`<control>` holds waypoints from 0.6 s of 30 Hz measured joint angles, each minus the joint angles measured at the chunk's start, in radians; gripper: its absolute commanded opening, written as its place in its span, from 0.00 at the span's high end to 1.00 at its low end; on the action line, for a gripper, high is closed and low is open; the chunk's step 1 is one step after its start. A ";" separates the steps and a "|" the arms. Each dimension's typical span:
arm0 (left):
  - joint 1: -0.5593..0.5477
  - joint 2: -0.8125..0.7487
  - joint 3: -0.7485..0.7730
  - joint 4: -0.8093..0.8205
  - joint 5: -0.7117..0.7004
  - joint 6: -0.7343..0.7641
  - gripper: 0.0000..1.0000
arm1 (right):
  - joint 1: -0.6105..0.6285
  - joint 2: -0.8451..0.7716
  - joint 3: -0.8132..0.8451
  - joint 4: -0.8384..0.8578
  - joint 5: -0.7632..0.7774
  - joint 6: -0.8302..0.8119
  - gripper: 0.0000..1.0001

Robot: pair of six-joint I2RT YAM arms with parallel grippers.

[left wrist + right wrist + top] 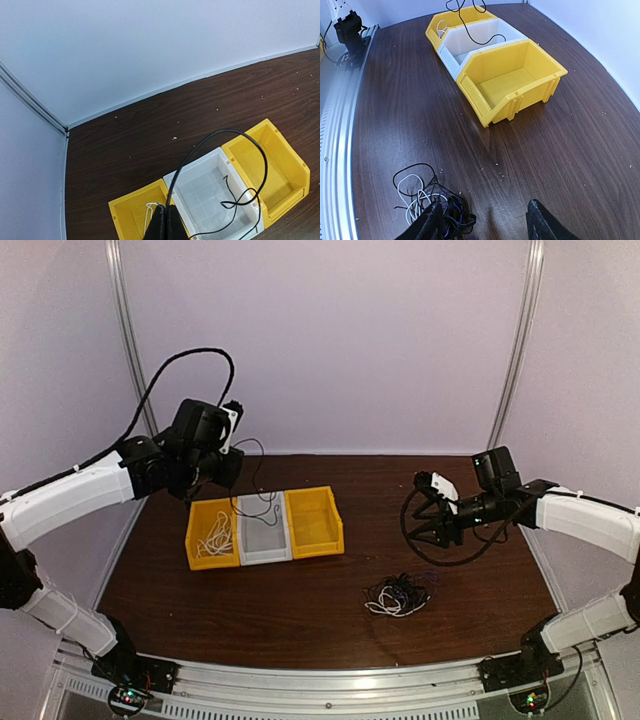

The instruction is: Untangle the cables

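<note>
A tangle of black, white and dark blue cables [398,596] lies on the table's front right, also seen in the right wrist view [420,200]. My right gripper [428,523] hovers behind and to the right of it, open and empty [486,210], its left finger just over the tangle's edge. My left gripper [167,214] is raised above the bins [233,445], shut on a thin black cable [220,132]. That cable arcs out and its loose end hangs into the white middle bin [200,172]. A white cable [215,537] lies in the left yellow bin [196,558].
Three bins stand in a row at mid-left: yellow, white [265,554], yellow. The right yellow bin [325,530] holds nothing. The back wall and a corner post [128,340] stand close behind the left arm. An aluminium rail [330,680] runs along the near edge.
</note>
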State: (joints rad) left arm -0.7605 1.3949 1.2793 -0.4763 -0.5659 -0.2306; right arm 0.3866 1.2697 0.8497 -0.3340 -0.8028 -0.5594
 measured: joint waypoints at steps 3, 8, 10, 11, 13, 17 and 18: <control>0.014 0.002 -0.014 -0.005 0.000 -0.009 1.00 | 0.000 0.000 0.000 0.000 0.001 -0.003 0.43; 0.027 0.015 -0.019 -0.006 0.002 -0.023 1.00 | 0.000 0.000 0.000 -0.003 0.008 -0.010 0.43; 0.029 0.022 -0.023 -0.004 0.002 -0.027 1.00 | 0.000 0.000 0.000 -0.006 0.011 -0.011 0.43; 0.029 0.028 -0.025 -0.004 0.004 -0.031 1.00 | 0.000 0.000 0.000 -0.007 0.013 -0.012 0.43; 0.031 0.050 -0.026 -0.003 0.007 -0.039 1.00 | 0.000 0.000 0.000 -0.008 0.015 -0.013 0.43; 0.031 0.116 -0.025 0.007 0.025 -0.069 1.00 | 0.000 0.000 0.000 -0.010 0.019 -0.014 0.43; 0.031 0.137 -0.025 0.010 0.031 -0.077 1.00 | 0.000 0.000 0.000 -0.010 0.019 -0.014 0.43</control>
State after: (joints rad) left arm -0.7292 1.5322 1.2541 -0.4667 -0.5346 -0.3080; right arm 0.3866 1.2697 0.8494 -0.3443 -0.7837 -0.5735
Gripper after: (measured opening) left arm 0.015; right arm 0.575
